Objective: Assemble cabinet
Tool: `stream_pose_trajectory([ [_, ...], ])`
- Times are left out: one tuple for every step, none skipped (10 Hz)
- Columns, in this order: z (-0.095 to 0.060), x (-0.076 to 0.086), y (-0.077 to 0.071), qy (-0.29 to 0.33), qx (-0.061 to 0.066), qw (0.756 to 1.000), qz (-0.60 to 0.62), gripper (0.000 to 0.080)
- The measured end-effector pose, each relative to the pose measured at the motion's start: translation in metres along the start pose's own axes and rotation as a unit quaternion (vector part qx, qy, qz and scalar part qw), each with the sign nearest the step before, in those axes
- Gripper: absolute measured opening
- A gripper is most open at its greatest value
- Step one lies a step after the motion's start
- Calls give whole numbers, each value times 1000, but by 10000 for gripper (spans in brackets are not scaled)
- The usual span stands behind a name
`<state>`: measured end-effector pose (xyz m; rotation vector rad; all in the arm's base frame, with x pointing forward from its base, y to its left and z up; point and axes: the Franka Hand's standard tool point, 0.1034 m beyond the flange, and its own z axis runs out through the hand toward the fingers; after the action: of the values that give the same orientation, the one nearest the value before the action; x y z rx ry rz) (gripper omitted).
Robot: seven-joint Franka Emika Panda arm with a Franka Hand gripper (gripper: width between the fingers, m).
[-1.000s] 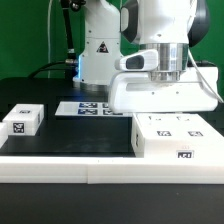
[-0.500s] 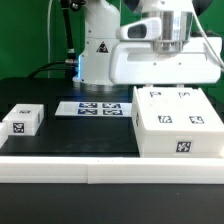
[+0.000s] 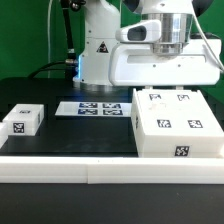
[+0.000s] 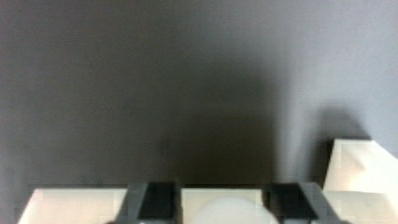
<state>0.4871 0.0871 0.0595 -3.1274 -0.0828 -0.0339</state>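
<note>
Tool (image 4: 228,204) is pinching the far edge of the white cabinet body, holding it tilted, far end raised, over the black tabletop (image 3: 70,140).

exterior: low, near, facing arm (image 3: 100,45) | wrist: looking down past fingers (image 4: 160,205) | shared: black table (image 3: 65,132)

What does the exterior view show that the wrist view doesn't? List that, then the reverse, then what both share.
Exterior only: the marker board, a small tagged block, the tags on the cabinet body, the arm. Wrist only: the two dark fingers up close. Both: the gripper holding the white cabinet body over the black table.
</note>
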Motion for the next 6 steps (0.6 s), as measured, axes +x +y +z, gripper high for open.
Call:
stream_pose_trajectory([
  [-4, -3, -1, -15, -1, 1000, 3, 216],
  [-6, -5, -2, -23, -2, 1000, 5, 216],
  [-11, -7, -2, -31, -3, 1000, 4, 216],
  [-15, -6, -1, -31, -3, 1000, 3, 216],
  [-11, -8, -1, -33, -3, 999, 3, 216],
  [-10, -9, -1, -35, -3, 999, 3, 216],
])
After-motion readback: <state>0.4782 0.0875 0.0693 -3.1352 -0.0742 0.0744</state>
